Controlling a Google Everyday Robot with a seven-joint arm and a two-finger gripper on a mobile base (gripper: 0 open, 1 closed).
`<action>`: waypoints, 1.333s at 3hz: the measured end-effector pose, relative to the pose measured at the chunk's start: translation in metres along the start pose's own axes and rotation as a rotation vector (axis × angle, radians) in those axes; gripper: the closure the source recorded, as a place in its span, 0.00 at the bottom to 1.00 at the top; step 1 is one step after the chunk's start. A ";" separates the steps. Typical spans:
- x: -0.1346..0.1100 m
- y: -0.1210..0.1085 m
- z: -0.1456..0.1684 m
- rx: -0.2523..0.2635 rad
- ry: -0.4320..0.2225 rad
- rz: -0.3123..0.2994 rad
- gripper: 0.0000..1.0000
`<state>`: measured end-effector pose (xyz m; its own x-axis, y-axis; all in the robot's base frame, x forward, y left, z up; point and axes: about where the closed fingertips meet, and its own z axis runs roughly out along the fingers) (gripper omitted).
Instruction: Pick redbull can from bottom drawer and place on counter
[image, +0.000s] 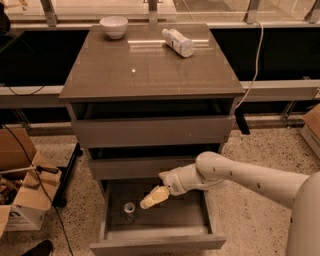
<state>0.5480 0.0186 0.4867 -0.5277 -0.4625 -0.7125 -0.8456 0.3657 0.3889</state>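
Approach step: we are hovering the end effector (154, 197), its grip fully open, in the drawer (155, 243) under the counter's (150, 75) front edge, just right of the can (129, 207). The next move is likely calling for lowering leftward around it.

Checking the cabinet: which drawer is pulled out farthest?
The bottom drawer, holding the redbull can, gripper poised over it; the top drawer and middle drawer barely protrude.

Counted on site: 3 drawers, namely 1 top drawer (152, 131), 1 middle drawer (135, 168), 1 bottom drawer (157, 243). 1 redbull can (129, 207) inside the lowest. 1 counter (150, 75), bearing 1 white bowl (114, 26) and 1 clear bottle (178, 42). 1 gripper (152, 198), over the bottom drawer, just beside the can.
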 end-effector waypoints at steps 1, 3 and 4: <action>0.012 -0.016 0.035 0.030 -0.028 -0.012 0.00; 0.045 -0.055 0.091 0.075 -0.051 -0.080 0.00; 0.069 -0.075 0.119 0.066 -0.083 -0.043 0.00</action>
<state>0.5844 0.0558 0.3392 -0.4803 -0.4117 -0.7745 -0.8588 0.4002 0.3198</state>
